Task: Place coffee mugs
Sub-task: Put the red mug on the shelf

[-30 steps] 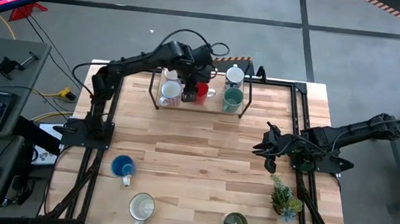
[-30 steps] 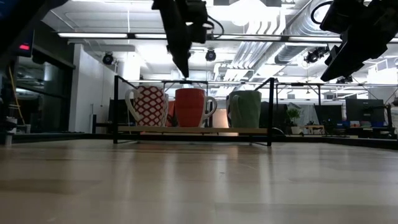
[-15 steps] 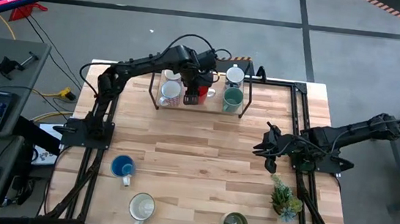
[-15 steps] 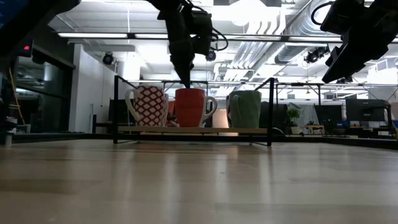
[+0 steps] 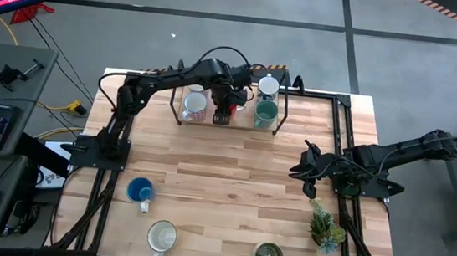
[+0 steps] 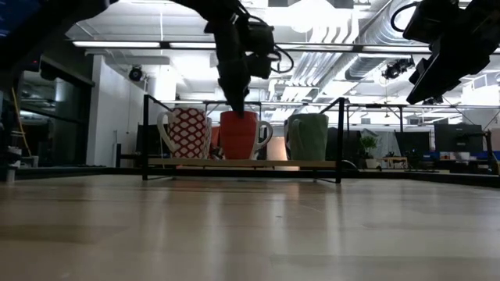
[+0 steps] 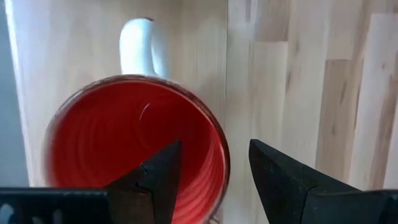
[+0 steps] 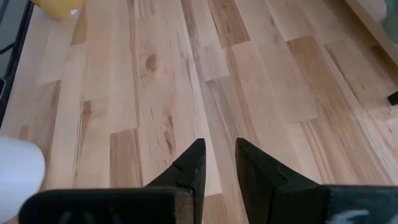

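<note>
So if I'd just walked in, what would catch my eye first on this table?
Probably the glossy red ceramic mug on the black wire rack at the table's far edge, with the left gripper poised open over it, one finger inside the rim and one outside. Next, three loose mugs near the front edge: a blue one, a cream one and an olive green one. The right gripper waits above the table's right side by a spiky green potted plant.

Red mug [image 6: 238, 134] upright on the far rack shelf, white handle, between a red-and-white patterned mug [image 6: 187, 133] and a teal green mug [image 6: 309, 136]; another white mug [image 5: 268, 86] just behind. Blue mug [image 5: 140, 191], cream mug [image 5: 162, 237] and olive green mug [image 5: 267, 255] upright along the near table edge, well apart.
</note>
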Robot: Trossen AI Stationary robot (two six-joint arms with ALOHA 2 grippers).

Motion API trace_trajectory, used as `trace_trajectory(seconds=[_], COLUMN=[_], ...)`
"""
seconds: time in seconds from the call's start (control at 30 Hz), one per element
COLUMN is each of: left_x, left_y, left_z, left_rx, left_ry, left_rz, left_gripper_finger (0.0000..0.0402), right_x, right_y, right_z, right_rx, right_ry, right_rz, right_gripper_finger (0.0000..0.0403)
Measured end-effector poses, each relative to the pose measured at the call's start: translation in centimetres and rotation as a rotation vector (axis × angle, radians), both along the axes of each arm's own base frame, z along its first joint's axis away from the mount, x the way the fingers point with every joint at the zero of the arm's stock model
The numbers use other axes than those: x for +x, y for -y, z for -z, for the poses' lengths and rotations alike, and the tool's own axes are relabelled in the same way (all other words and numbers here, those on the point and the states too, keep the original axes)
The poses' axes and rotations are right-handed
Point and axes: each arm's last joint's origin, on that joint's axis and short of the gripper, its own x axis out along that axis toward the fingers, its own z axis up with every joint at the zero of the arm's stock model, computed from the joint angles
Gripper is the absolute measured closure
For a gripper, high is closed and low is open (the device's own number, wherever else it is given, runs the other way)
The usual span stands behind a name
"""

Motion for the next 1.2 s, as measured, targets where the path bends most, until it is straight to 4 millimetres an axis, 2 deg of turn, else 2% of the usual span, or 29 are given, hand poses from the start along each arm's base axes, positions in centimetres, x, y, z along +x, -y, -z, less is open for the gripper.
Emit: trace_trajectory(seconds=[0.47,0.8,1.03,1.2], left_x=[0.5,1.2,1.4,1.4], left_y=[-0.3,-0.6,-0.8,-0.9], left_z=[0.3,2.2,2.7,2.7], left_rx=[0.013,-0.004,-0.002,0.012], left_ry=[0.029,-0.001,-0.008,-0.017], left_rz=[-0.002,-0.001,-0.004,-0.007], left_gripper_finger=[0.0225,0.0225,0.0225,0.0253], right_x=[0.0,0.0,0.0,0.0], right_y=[0.0,0.0,0.0,0.0], right_z=[0.0,0.0,0.0,0.0], right_rx=[-0.001,0.001,0.001,0.002], right_ry=[-0.005,-0.007,-0.006,-0.007], right_rz=[0.000,-0.003,-0.003,-0.004], right_gripper_finger=[0.0336,0.0336,0.0336,0.0336])
